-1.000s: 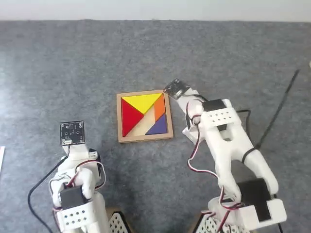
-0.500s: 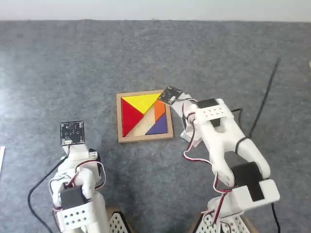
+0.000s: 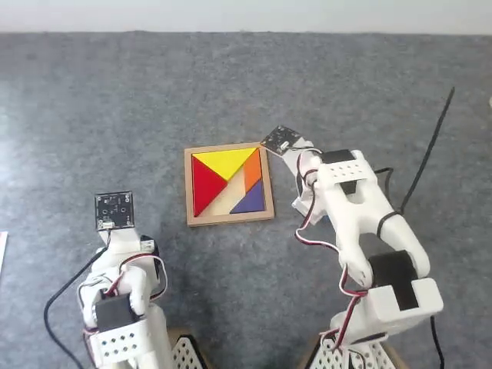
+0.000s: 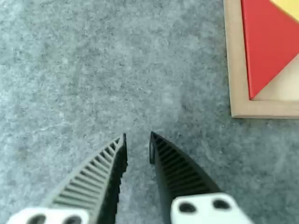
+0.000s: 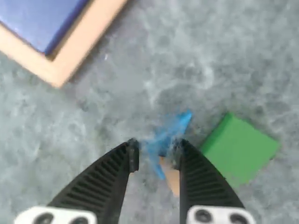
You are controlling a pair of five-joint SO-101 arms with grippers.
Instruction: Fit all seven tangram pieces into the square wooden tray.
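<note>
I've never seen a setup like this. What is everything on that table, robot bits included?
wooden tray: one, tan, mid-mat
yellow triangle: one, tray's far side
red triangle: one, tray's side toward the left arm
orange piece: one, tray's side toward the right arm
blue-violet triangle: one, tray's near corner
green piece: one, on the mat outside the tray
light blue piece: one, outside the tray, at the right pincer
mat: one, grey
cables: several, black
left arm, right arm: white
left pincer: black, slightly open over bare mat
right pincer: black, beside the green piece

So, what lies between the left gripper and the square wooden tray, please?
Bare grey carpet alone separates left gripper and tray, in the left wrist view.
</note>
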